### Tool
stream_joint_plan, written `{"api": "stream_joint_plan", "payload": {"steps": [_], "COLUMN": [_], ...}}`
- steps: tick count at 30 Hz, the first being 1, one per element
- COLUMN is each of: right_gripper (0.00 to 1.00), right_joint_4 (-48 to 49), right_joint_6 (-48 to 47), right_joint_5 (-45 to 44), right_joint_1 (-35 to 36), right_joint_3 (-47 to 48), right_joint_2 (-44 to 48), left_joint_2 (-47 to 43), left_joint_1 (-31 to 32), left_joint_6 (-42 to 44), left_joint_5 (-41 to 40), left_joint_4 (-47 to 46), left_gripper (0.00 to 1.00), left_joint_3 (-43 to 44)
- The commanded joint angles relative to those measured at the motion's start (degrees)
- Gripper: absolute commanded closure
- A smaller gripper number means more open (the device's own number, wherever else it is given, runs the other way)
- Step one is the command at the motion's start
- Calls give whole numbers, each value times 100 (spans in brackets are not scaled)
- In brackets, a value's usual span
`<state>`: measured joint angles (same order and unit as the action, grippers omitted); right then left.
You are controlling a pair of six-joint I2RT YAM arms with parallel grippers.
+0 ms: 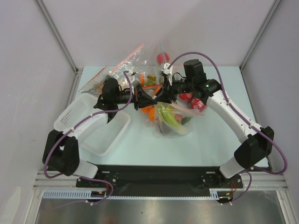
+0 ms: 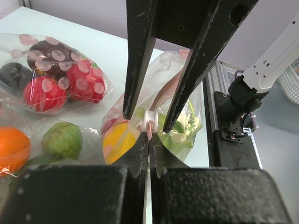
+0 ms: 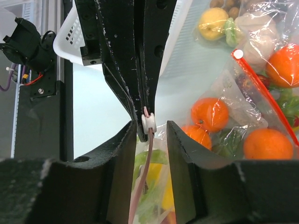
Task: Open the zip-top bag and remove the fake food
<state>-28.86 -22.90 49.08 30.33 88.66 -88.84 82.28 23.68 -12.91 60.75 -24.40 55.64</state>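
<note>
Clear crinkly zip-top bag (image 1: 174,123), pink strip (image 3: 144,172) tight between left jaws, right jaws apart astride white slider (image 3: 149,122).

I see on the counter (image 1: 212,140): white basket (image 1: 106,136) near left, zip-top bag (image 1: 174,122) centre, smaller clear bags (image 1: 136,59) clustered at the far side.

Right arm's fingers (image 3: 122,158) stand apart on either side of a pink zip strip (image 3: 146,163) and its white slider (image 3: 149,122), with a gap on each side. From above, left arm's fingers (image 3: 122,60) pinch the strip just above the slider. Below hangs the zip-top bag (image 3: 156,191), yellow and green showing inside. At right, oranges (image 3: 210,114) fill a red-strip bag (image 3: 261,93). A white basket (image 3: 65,39) sits beyond on the pale tabletop (image 3: 100,107).
</note>
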Motion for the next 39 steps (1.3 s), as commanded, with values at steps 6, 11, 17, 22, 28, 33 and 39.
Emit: {"api": "stream_joint_plan", "payload": {"steps": [6,11,17,22,28,33,39], "right_gripper": [80,91,100,100,100,100,100], "right_joint_4": [-128,-67,-67,-6,170,223,320], "right_joint_6": [-145,-171,-268,-242,-128,-66,66], "right_joint_5": [58,137,-38,-153,-241,-364,-662], "right_joint_1": [61,70,79,44,-53,-176,-317], "right_joint_3": [362,353,257,47,-209,-367,-621], "right_joint_2": [-90,-81,41,209,428,560,780], "left_joint_2": [-221,-204,-370,-467,-494,-634,-819], "left_joint_1": [58,58,49,-30,-136,-267,-399], "left_joint_6": [227,218,385,447,447,412,412], "left_joint_5": [7,7,-423,-924,-1320,-1758,-2400], "left_joint_4": [15,15,181,410,568,709,972], "left_gripper": [100,100,100,100,100,100,100], "left_joint_3": [237,237,167,141,123,79,-18]}}
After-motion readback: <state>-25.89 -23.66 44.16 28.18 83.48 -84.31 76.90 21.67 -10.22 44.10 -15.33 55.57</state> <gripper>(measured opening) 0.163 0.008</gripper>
